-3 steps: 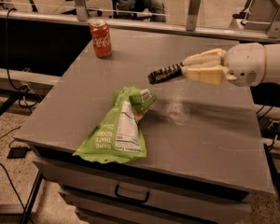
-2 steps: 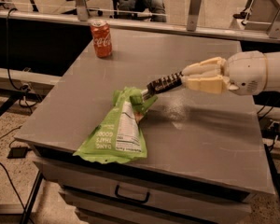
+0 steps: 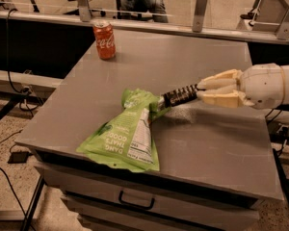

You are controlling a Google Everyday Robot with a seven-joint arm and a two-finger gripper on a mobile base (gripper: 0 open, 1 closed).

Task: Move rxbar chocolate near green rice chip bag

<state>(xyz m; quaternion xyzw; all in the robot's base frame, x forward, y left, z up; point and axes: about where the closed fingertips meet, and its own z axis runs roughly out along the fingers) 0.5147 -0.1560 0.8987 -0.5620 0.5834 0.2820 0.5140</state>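
Observation:
The rxbar chocolate [image 3: 179,96] is a small dark bar with pale lettering, held by its right end in my gripper [image 3: 202,92]. The gripper's cream fingers [image 3: 220,92] are shut on the bar and reach in from the right, low over the grey table [image 3: 207,143]. The bar's left end touches or overlaps the top right corner of the green rice chip bag [image 3: 127,134]. The bag is lime green with a white label panel and lies flat near the table's front left.
An orange-red soda can [image 3: 104,39] stands upright at the table's back left. A rail with metal posts [image 3: 199,9] runs behind the table. A drawer with a handle [image 3: 132,202] sits below the front edge. Cables lie on the floor at left.
My gripper has moved down and slightly right with the bar, from above the table's middle to the top corner of the green bag. The bag has shifted and turned a little; the can has not moved.

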